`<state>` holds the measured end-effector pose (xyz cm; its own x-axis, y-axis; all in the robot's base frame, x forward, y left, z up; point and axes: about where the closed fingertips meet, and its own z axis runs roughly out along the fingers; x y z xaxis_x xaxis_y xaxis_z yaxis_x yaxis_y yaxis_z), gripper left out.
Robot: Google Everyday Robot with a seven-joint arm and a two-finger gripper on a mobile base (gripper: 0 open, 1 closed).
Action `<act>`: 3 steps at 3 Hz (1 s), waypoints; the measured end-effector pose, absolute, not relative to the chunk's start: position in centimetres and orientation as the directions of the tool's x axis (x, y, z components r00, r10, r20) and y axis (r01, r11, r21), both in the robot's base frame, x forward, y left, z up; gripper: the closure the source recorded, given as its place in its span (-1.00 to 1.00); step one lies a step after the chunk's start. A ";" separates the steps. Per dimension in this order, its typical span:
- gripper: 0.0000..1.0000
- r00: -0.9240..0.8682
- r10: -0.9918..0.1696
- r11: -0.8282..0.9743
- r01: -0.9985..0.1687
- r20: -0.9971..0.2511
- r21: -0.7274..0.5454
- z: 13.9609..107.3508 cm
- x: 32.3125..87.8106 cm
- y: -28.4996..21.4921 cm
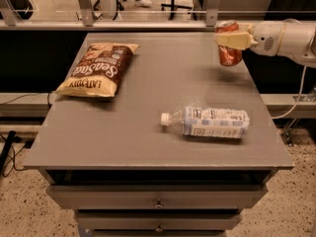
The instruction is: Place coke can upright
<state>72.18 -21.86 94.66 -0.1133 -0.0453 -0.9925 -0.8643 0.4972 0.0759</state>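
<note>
At centre, table: a grey flat top fills most of the view. Two drawers with small knobs sit under its near edge at 6 o'clock.
Arm: white and rounded, it reaches in from the 3 o'clock edge of the view. It runs level toward the table's far right corner.
Chip bag: a brown and yellow bag lies flat at about 10 o'clock on the table top. Its white lettering reads upside down from this side. It is well apart from everything else.
Bottle: a clear plastic bottle lies on its side at about 4 o'clock on the table top. A pale label is wrapped round it. Its white cap points toward 9 o'clock.
Coke can: the red can is at about 2 o'clock over the table top, near the right edge. It stands close to upright with its silver top uppermost. It looks lifted just clear of the surface, though I cannot tell that for certain.
Shadow: a soft dark patch lies on the table below the can, toward 6 o'clock of it.
Gripper: it is at the arm's tip, at 2 o'clock above the table. Its pale fingers are closed round the upper part of the coke can and grip it from the side.
</note>
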 end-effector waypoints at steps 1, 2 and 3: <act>1.00 -0.046 -0.010 0.464 -0.885 -0.999 0.036 94.0 71.5 -22.6; 1.00 -0.021 0.055 0.421 -0.906 -0.998 0.042 93.1 71.0 -22.5; 0.48 -0.021 0.155 0.342 -0.937 -0.988 0.074 91.9 70.4 -21.9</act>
<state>70.44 -21.90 91.92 -0.0210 0.1552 -0.9877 -0.9367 0.3423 0.0736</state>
